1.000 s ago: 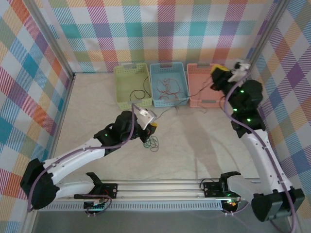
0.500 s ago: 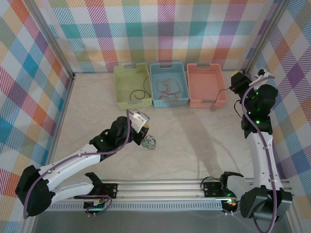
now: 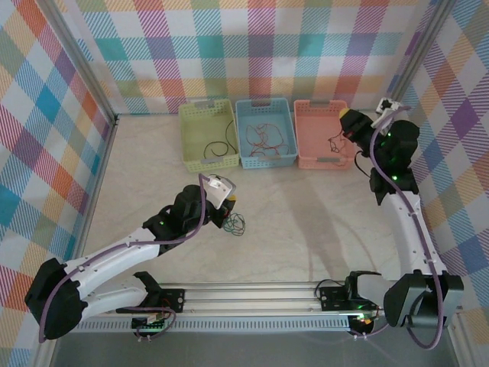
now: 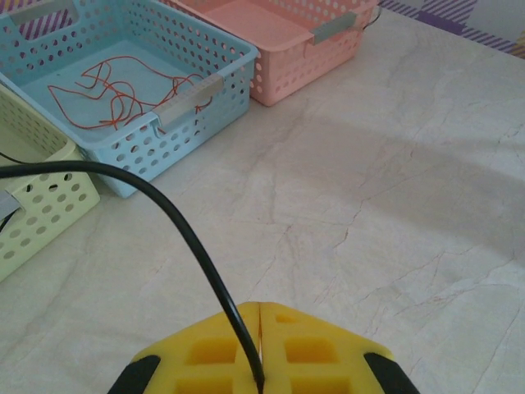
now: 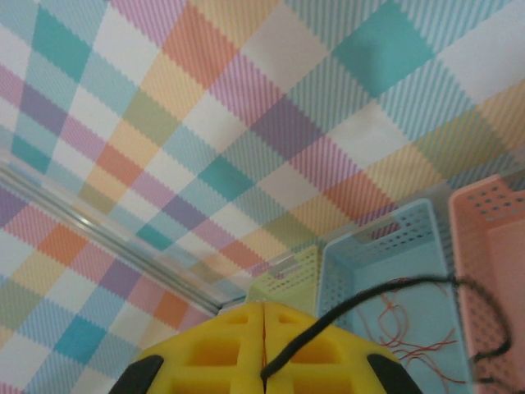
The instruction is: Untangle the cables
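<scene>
My left gripper [image 3: 231,201] hovers low over the table's middle, shut on a black cable [image 4: 168,209] that runs left toward the green basket [image 4: 37,209]. A small coil of green cable [image 3: 238,224] lies just right of it. My right gripper [image 3: 346,118] is raised over the pink basket [image 3: 321,159], shut on another black cable [image 5: 373,297] that dangles into that basket as the black cable [image 3: 336,142]. Red cables [image 3: 261,138] lie in the blue basket [image 3: 264,160]; the red cables [image 4: 123,86] also show from the left wrist. A black cable [image 3: 221,150] rests in the green basket [image 3: 200,162].
Three baskets stand in a row at the back, near the plaid wall. In the right wrist view the green basket [image 5: 289,283], blue basket [image 5: 385,242] and pink basket [image 5: 492,238] sit below. A metal frame post [image 3: 416,57] stands close behind the right arm.
The right arm swung out to the right of the pink basket, then back left over it, black cable still in its jaws. The left arm drew back toward me, then held still.
</scene>
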